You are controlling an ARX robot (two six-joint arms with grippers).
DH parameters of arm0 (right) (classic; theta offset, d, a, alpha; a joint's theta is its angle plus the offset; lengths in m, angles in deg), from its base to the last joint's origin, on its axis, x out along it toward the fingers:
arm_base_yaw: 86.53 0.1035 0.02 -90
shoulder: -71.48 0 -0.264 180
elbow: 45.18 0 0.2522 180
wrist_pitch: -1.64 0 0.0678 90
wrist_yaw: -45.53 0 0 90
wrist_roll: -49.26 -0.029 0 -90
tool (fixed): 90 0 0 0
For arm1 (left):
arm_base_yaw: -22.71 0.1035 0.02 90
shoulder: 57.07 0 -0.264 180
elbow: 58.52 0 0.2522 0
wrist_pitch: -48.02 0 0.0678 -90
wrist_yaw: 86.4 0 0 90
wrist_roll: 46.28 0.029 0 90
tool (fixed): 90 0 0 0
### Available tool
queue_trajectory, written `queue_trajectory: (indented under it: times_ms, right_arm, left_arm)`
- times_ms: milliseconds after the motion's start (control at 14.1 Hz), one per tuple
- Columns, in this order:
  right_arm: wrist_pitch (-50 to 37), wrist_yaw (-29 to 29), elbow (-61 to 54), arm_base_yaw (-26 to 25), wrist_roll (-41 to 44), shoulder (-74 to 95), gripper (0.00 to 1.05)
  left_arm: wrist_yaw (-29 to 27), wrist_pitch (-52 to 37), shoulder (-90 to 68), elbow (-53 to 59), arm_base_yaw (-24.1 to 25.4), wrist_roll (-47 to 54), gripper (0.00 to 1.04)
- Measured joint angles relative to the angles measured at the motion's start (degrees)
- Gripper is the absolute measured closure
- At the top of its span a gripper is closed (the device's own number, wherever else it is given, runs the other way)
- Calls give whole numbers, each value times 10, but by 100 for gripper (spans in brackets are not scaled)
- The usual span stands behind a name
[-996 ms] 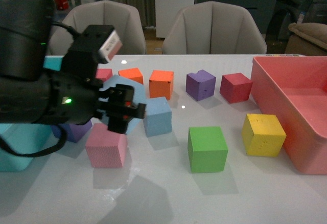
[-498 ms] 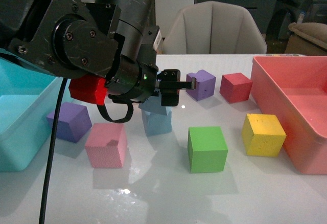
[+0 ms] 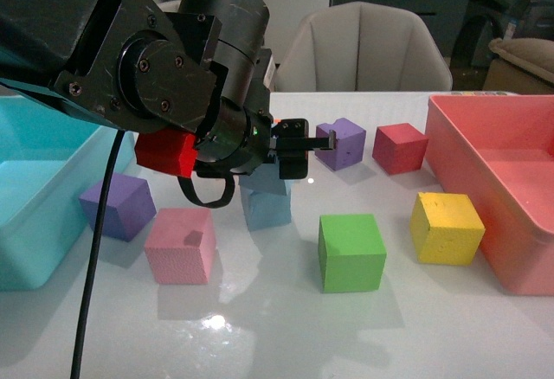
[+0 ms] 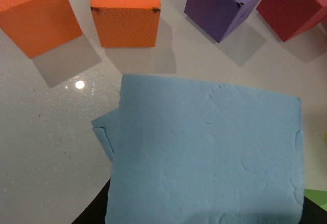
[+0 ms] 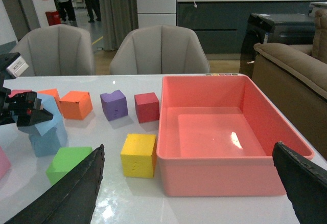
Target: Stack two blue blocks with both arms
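Observation:
My left gripper (image 3: 284, 161) is shut on one blue block (image 4: 204, 152), which fills most of the left wrist view. It hangs right over the other blue block (image 3: 267, 208), turned at an angle to it. A corner of that lower block (image 4: 104, 132) peeks out beneath. In the right wrist view the held block (image 5: 51, 109) rests tilted on or just above the lower one (image 5: 46, 137); I cannot tell whether they touch. My right gripper (image 5: 188, 150) is open and holds nothing, well away from both, facing the pink bin; it is out of the front view.
A pink bin (image 3: 489, 167) stands at the right and a teal bin (image 3: 35, 223) at the left. Around the blue blocks lie a green cube (image 3: 351, 251), a yellow cube (image 3: 446, 228), a pink cube (image 3: 179, 245), two purple cubes (image 3: 117, 206) (image 3: 339, 144), a dark red cube (image 3: 400, 148) and orange cubes (image 4: 125, 12).
My left arm swung to the right, carrying its blue block from beside the other blue block to directly over it. Over the last half second it barely moved.

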Motion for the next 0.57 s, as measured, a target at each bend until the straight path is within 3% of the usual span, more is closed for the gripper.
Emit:
queue_trajectory:
  times_ms: [569]
  right_arm:
    - [0, 0, 0, 0, 0, 0, 6]
  left_arm:
    - [-27, 6, -46, -49, 4, -12, 55]
